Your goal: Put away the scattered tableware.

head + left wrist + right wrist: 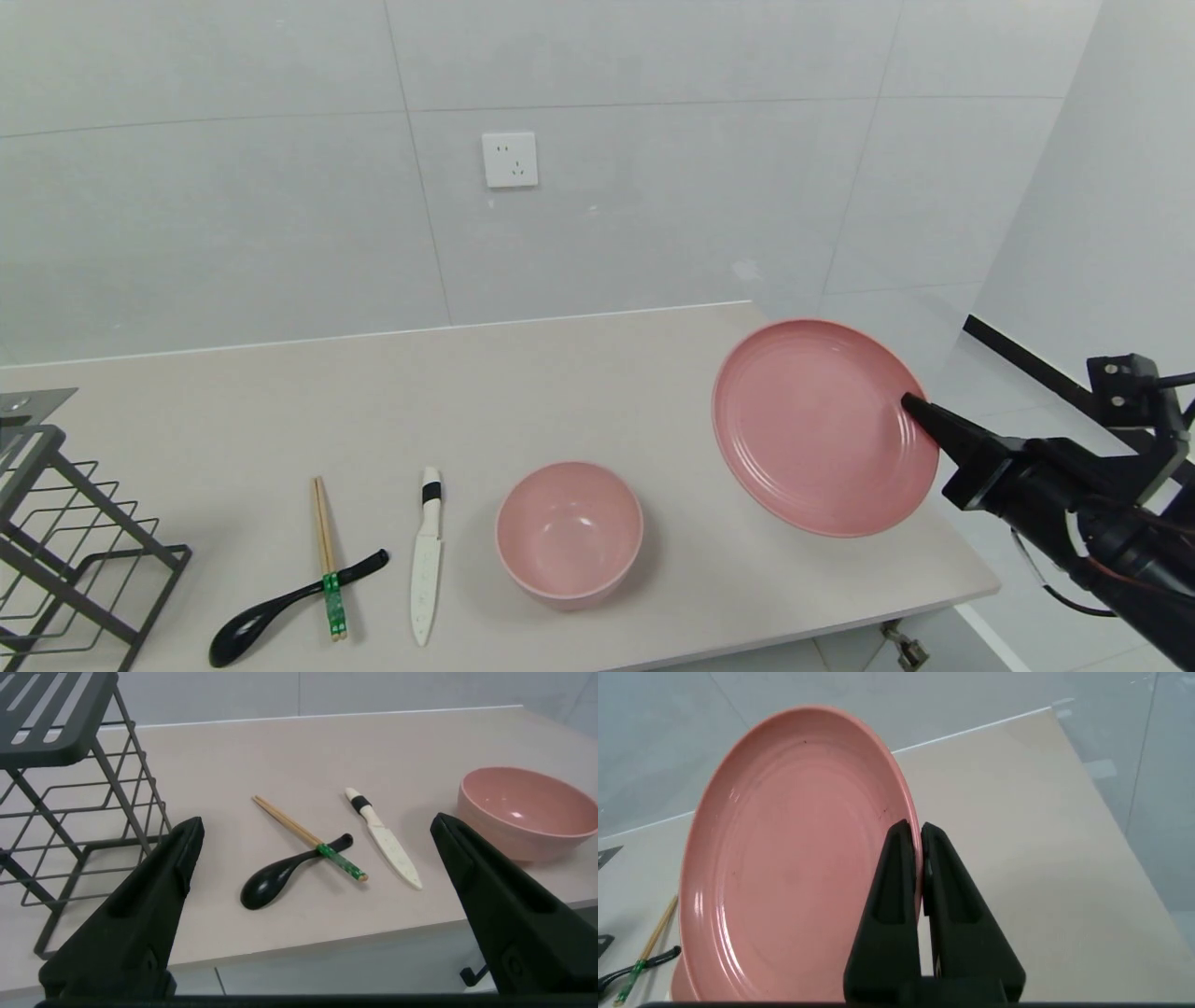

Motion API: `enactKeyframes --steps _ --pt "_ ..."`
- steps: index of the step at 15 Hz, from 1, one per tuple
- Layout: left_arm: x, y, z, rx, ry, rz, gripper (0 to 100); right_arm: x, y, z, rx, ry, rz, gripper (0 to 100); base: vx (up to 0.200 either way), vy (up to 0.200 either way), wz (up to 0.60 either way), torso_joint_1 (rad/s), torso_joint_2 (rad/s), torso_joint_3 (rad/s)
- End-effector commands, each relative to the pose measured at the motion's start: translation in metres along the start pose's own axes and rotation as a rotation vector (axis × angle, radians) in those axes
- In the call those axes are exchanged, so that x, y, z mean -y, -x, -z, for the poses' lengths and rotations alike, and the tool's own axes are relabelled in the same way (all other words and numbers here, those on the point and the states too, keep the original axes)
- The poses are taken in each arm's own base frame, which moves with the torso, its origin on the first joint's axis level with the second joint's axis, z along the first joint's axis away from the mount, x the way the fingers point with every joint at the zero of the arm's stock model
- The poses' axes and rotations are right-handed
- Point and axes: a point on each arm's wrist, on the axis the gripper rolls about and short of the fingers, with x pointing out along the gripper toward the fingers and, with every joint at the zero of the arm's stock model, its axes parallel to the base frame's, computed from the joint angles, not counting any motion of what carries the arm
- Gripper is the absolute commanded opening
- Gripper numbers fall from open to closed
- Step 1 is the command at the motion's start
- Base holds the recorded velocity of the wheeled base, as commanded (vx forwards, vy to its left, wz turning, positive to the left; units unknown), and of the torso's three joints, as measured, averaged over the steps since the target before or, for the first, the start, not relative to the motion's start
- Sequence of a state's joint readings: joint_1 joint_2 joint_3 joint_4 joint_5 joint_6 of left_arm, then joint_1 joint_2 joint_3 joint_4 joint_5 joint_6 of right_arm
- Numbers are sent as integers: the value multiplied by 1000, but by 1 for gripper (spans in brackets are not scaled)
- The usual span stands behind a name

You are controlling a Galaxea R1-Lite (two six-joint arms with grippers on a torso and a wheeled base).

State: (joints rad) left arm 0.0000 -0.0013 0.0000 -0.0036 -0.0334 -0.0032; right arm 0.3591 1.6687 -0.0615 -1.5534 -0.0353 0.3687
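The right gripper (910, 403) is clamped on the rim of the pink plate (812, 425), which is tilted steeply over the right end of the counter (560, 392), close to its front and side edges. To this gripper's left sits the bowl (569, 532), with bare countertop behind it. The left gripper (318, 831) has its 2 fingers wide apart. Ahead, between them, lie the spoon (280, 875), chopsticks (308, 837) and knife (383, 838), with the rack (65, 793) off to one side.

counter (579, 392): bowl (569, 530) front centre; knife (427, 558) at its 9 o'clock; chopsticks (328, 558) across spoon (280, 611) beyond; rack (89, 537) farthest at 9; plate (812, 425) at 2 o'clock, in right gripper (910, 403).
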Motion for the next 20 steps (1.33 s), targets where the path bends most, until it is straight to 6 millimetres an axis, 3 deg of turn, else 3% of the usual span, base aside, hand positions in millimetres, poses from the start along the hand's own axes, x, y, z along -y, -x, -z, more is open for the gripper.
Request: enactKeyframes --steps 1,3,4,5,6,7,11,14,17,20 --pt "0 0 0 -2 1 0 100 0 1 -2 12 -2 1 0 0 0 0 0 0 0" --pt "0 0 -1 7 -17 0 100 -1 -1 -3 15 3 -4 0 0 0 0 0 0 0" --pt "0 2 -14 98 -40 -1 100 -1 -1 -4 22 3 -7 0 0 0 0 0 0 0" --pt "1 9 -44 262 -47 -10 100 -3 0 -7 45 2 -17 0 0 0 0 0 0 0" --pt "2 10 -72 315 -51 -34 100 -5 -1 -13 73 0 -33 0 0 0 0 0 0 0" --pt "2 11 -80 317 -31 -30 100 -6 -2 -15 81 1 -49 0 0 0 0 0 0 0" --pt "1 -8 -86 68 236 145 100 -5 12 -29 142 40 -71 0 0 0 0 0 0 0" --pt "3 -21 -81 -42 252 226 100 -7 20 -38 184 79 -111 0 0 0 0 0 0 0" --pt "6 -32 -56 -271 288 333 100 -4 25 -31 151 76 -102 0 0 0 0 0 0 0" --pt "8 -49 -62 -368 311 389 100 -2 26 -32 156 78 -90 0 0 0 0 0 0 0"
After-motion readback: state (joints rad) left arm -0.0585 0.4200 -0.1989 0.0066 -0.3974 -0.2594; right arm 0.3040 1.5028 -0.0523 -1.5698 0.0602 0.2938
